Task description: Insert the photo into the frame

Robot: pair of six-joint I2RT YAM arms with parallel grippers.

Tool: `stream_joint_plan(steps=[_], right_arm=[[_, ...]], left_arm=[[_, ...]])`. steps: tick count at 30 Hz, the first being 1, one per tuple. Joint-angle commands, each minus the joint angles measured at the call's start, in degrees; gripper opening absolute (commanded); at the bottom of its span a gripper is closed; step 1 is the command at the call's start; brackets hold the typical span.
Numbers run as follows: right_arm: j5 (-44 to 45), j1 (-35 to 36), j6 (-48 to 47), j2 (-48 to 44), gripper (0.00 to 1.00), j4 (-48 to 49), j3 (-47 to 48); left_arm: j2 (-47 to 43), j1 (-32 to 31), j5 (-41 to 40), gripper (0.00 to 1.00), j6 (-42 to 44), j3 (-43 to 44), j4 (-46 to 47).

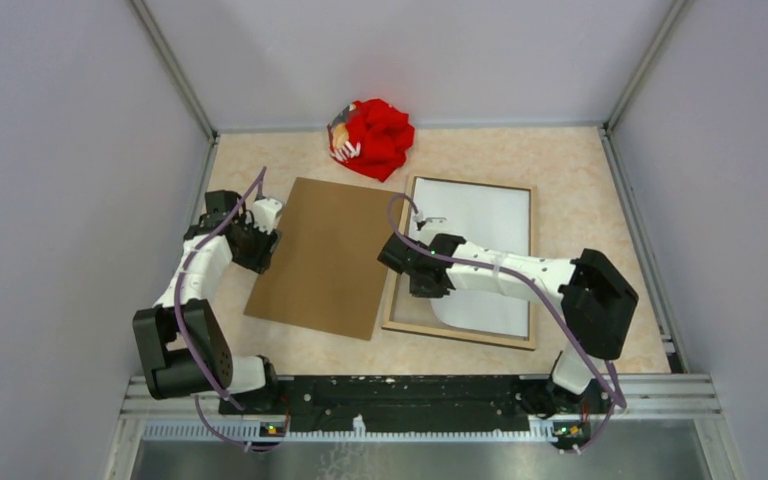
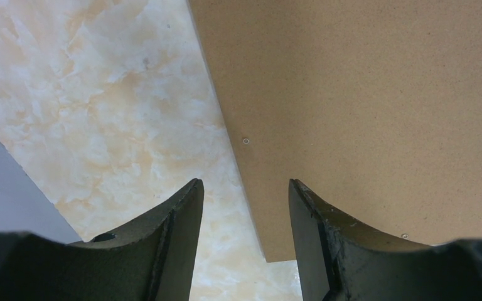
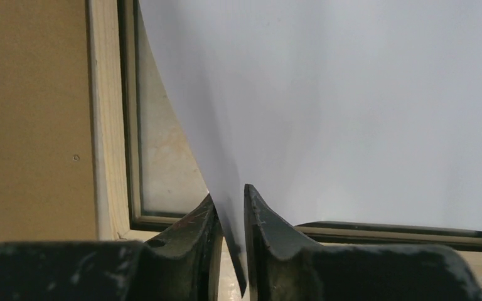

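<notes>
The frame (image 1: 534, 262) lies back-up at the right, its light wood rail (image 3: 108, 125) showing. Inside it lies a white sheet, the photo (image 1: 490, 230) with its blank side up. The near-left corner of the photo (image 3: 351, 113) curls upward and sits pinched between the fingers of my right gripper (image 3: 228, 191), which hovers over the frame's left side (image 1: 396, 252). My left gripper (image 1: 268, 245) is open at the left edge of a brown board (image 1: 325, 255). Its fingers straddle that board edge (image 2: 245, 182) near a corner without gripping it.
The brown board (image 2: 364, 94) lies flat on the left half of the table, its right edge (image 3: 31, 113) against the frame's left rail. A red cloth bundle (image 1: 375, 138) sits at the back. Grey walls close in the marble-patterned tabletop (image 2: 113, 100) on three sides.
</notes>
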Motion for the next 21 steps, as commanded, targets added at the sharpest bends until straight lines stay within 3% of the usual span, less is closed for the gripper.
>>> stream_joint_plan(steps=[1, 4, 11, 21], right_arm=[[0.58, -0.84, -1.85, 0.12, 0.26, 0.92, 0.60], [-0.07, -0.79, -2.35, -0.43, 0.46, 2.04, -0.42], [-2.69, -0.80, -4.43, -1.25, 0.72, 5.16, -0.99], [-8.06, -0.80, -7.77, -9.22, 0.93, 13.51, -6.22]], left_arm=[[-0.92, 0.04, 0.46, 0.60, 1.10, -0.52, 1.76], [-0.92, 0.10, 0.84, 0.60, 1.05, -0.29, 1.39], [-0.73, 0.10, 1.53, 0.61, 1.55, 0.31, 0.54], [-0.36, 0.11, 1.67, 0.61, 1.45, 0.74, 0.38]])
